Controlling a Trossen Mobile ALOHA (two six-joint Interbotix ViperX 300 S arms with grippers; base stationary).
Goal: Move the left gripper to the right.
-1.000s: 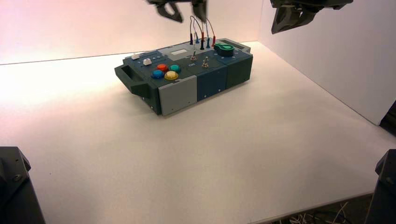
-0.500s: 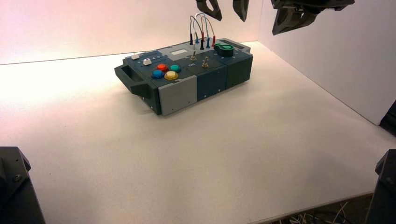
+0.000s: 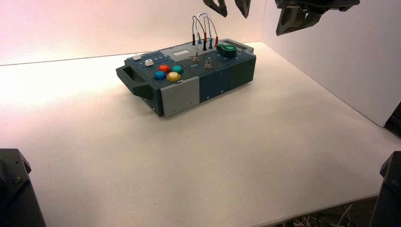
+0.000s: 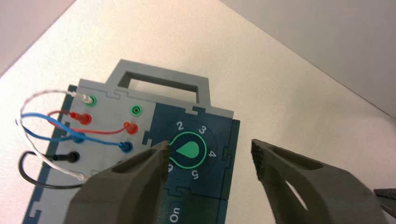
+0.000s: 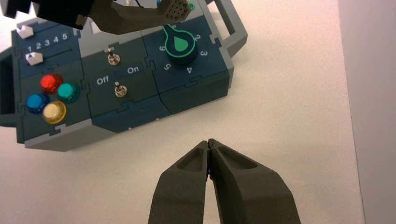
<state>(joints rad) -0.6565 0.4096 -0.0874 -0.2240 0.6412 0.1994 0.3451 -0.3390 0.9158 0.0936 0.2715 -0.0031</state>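
My left gripper (image 3: 231,8) is a pair of small black tapered fingers, open and empty. It hangs high over the far right end of the blue-grey box (image 3: 189,78), just past the green knob (image 3: 227,48). In the left wrist view the left gripper (image 4: 210,158) straddles the box's edge, with the green knob (image 4: 189,151) by one fingertip. One of its fingers (image 5: 140,18) shows in the right wrist view. My right gripper (image 3: 295,19), bulkier, is parked high at the right. It is shut and empty (image 5: 209,142).
Coloured wires (image 3: 203,28) loop up from the box's back sockets, just left of the left gripper. Four round buttons (image 3: 168,72) and two toggle switches (image 5: 120,89) sit nearer. A white wall (image 3: 331,71) stands at the right. Black mounts (image 3: 14,189) fill the near corners.
My left gripper has moved right, from above the wires to past the green knob, and has risen slightly. The right gripper and the box have not moved.
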